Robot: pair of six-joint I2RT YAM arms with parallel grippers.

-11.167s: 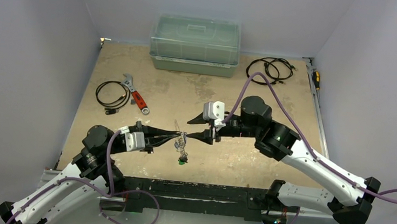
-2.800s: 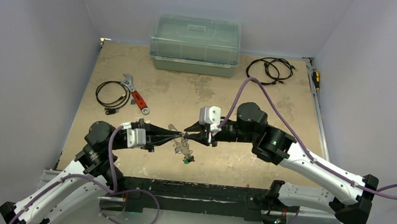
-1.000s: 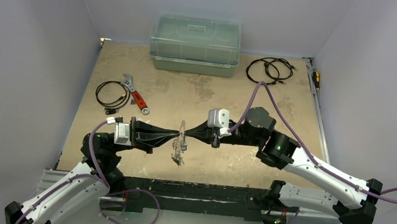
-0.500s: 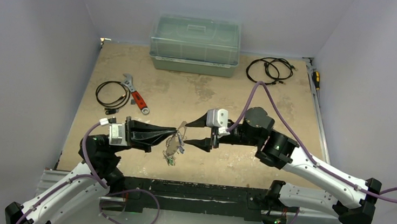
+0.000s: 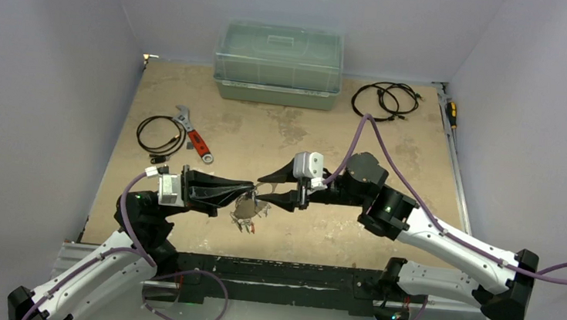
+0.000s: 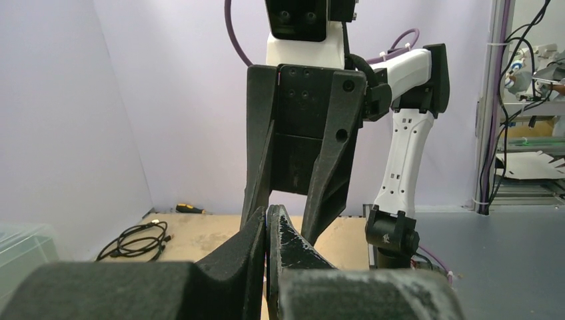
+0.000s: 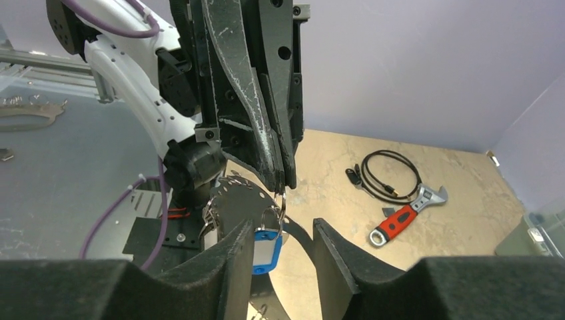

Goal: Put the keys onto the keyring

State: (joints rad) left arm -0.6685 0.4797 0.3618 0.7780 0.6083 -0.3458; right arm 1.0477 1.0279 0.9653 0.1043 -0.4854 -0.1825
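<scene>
Over the near middle of the table (image 5: pixel 305 139): your left gripper (image 5: pixel 251 197) and right gripper (image 5: pixel 261 190) face each other tip to tip, raised off the board.
Left pincer: fingers pressed together, pinching the top of the keyring (image 7: pixel 282 202).
Right pincer: fingers spread, gripping nothing. In your right wrist view the blue tag (image 7: pixel 266 245) hangs in the gap, close to one finger. You cannot tell whether it touches.
Ring count: one thin loop, hanging from the left fingertips just in front of the right tips.
Key count: the keys (image 5: pixel 244 215) dangle in a bunch on the loop below the pinch. They are too small and overlapped for you to count. One blue tag is clear, with silver metal beside it. You cannot tell whether the lowest piece reaches the board.
Arms: two, one from each near corner.
Wrench (image 5: pixel 193 136): one, red handle, lying left of centre.
Cables: two black coils, one (image 5: pixel 160 134) just left of the wrench, one (image 5: pixel 384 99) at the far right.
Box (image 5: pixel 279 64): one, clear with a lid, against the far wall.
Screwdriver (image 5: pixel 451 113): one, yellow and black, at the right edge.
Surface: tan board, blotchy and scuffed, with a black rail (image 5: pixel 271 271) along your near edge.
Room: pale lilac walls (image 5: pixel 56 70) close in left, right and behind.
</scene>
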